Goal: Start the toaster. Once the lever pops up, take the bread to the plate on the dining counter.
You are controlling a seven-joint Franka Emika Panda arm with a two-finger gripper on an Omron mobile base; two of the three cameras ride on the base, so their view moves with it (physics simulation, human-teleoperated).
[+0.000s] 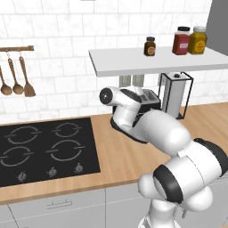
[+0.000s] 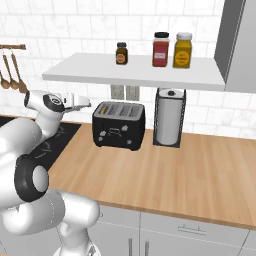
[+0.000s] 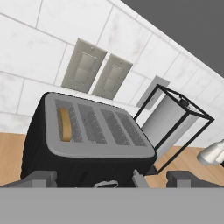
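Observation:
The black toaster (image 2: 119, 125) stands on the wooden counter at the back wall, under a white shelf; it also shows behind my arm (image 1: 151, 100). A tan slice of bread (image 3: 65, 124) sits down in its leftmost slot (image 2: 104, 108). My gripper (image 3: 111, 180) hovers above and in front of the toaster, open, fingertips (image 3: 40, 179) spread wide with nothing between them. From the right base view, the hand (image 2: 80, 102) is just left of the toaster, apart from it. The plate and the dining counter are out of view.
A wire-framed paper towel stand (image 2: 169, 117) is close on the toaster's right. The white shelf (image 2: 135, 72) above carries three jars. A black hob (image 1: 44, 149) lies to the left, with wooden utensils (image 1: 17, 78) hanging on the wall. Bare wooden counter (image 2: 175, 175) stretches in front.

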